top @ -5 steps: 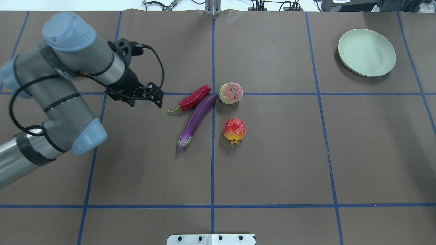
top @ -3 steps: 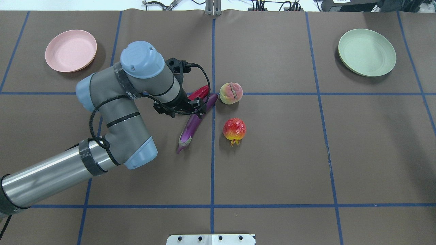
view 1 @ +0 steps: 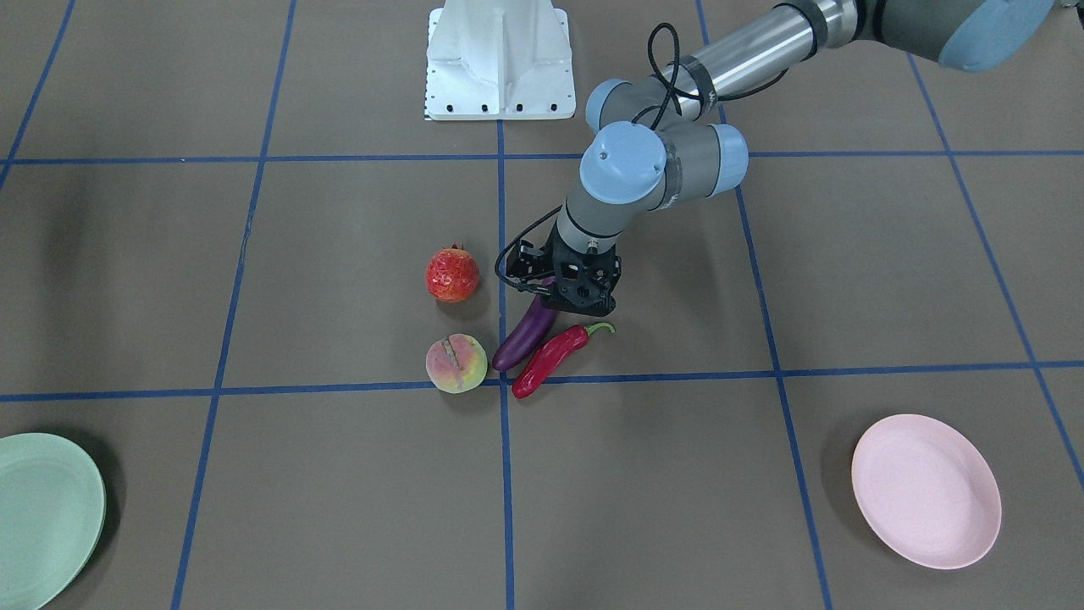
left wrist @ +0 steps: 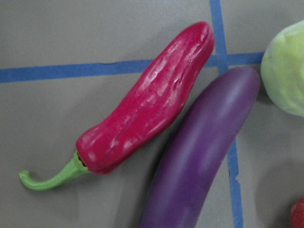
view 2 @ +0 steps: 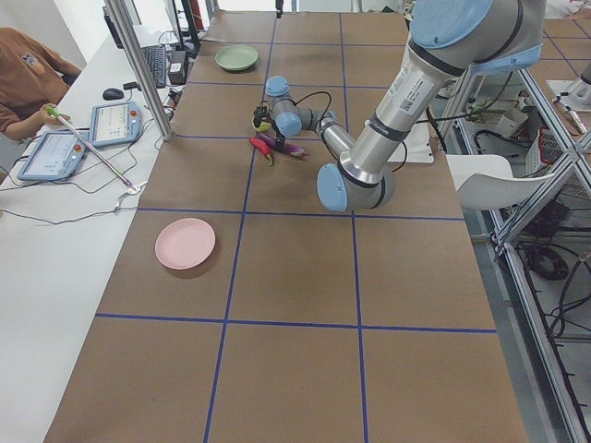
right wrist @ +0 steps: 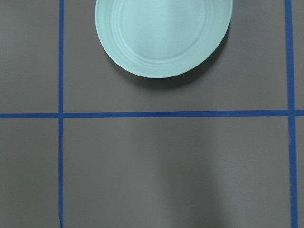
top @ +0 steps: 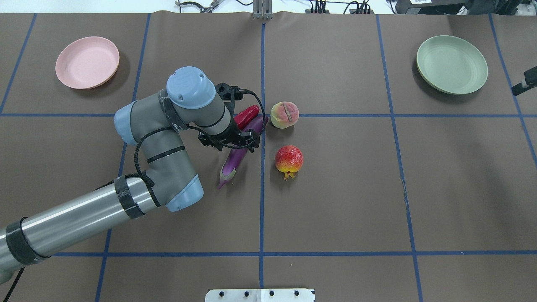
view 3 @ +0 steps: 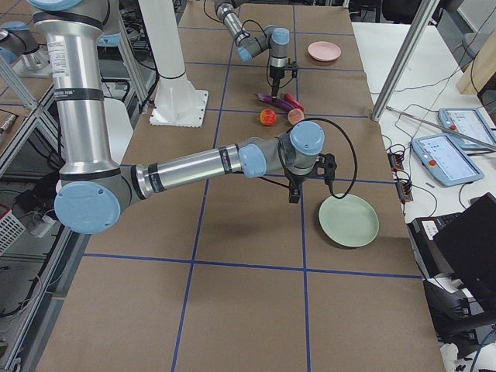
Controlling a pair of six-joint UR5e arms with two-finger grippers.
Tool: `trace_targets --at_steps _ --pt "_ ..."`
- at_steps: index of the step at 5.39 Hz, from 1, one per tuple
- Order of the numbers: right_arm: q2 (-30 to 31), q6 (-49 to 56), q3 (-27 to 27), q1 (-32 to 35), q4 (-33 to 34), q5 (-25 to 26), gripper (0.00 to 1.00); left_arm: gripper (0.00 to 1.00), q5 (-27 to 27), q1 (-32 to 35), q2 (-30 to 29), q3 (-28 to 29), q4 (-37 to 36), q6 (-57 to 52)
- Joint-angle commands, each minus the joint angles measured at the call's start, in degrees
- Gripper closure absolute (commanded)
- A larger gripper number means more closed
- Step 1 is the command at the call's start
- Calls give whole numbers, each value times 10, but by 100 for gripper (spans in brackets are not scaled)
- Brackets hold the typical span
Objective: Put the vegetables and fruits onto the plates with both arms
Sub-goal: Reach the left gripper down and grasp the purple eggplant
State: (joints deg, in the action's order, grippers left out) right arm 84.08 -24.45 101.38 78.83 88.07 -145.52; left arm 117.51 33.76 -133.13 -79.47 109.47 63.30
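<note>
The purple eggplant (top: 233, 161) and the red chili (top: 247, 114) lie side by side at the table's middle, and both fill the left wrist view (left wrist: 199, 156) (left wrist: 147, 104). The peach (top: 285, 114) sits just right of them, with the red-orange fruit (top: 288, 159) nearer the robot. My left gripper (top: 228, 144) hangs over the eggplant's middle and looks open; no fingers show in its wrist view. The pink plate (top: 87, 62) is far left and the green plate (top: 452, 64) far right. My right gripper (view 3: 294, 194) hovers beside the green plate (right wrist: 164, 33); it is open.
The white base block (top: 260, 295) stands at the near table edge. Blue tape lines (top: 262, 188) cross the brown table cover. A seated operator (view 2: 28, 69) and tablets (view 2: 115, 122) are beside the table, past the far edge.
My left arm has swung right from the pink plate's side to over the chili and eggplant, uncovering that plate. A bit of the right arm now shows at the overhead view's right edge.
</note>
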Motion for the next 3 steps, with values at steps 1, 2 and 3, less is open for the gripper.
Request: trace_targets --at_steps 1,2,3 --pt "-33 -55 -1 -32 -1 2 0 15 -1 -12 1 -2 0 2" --pt "-43 -66 -2 -39 0 2 0 17 -20 -23 2 -1 0 2" --pt "-49 -76 -2 -43 0 2 0 17 -25 -26 2 0 -1 2"
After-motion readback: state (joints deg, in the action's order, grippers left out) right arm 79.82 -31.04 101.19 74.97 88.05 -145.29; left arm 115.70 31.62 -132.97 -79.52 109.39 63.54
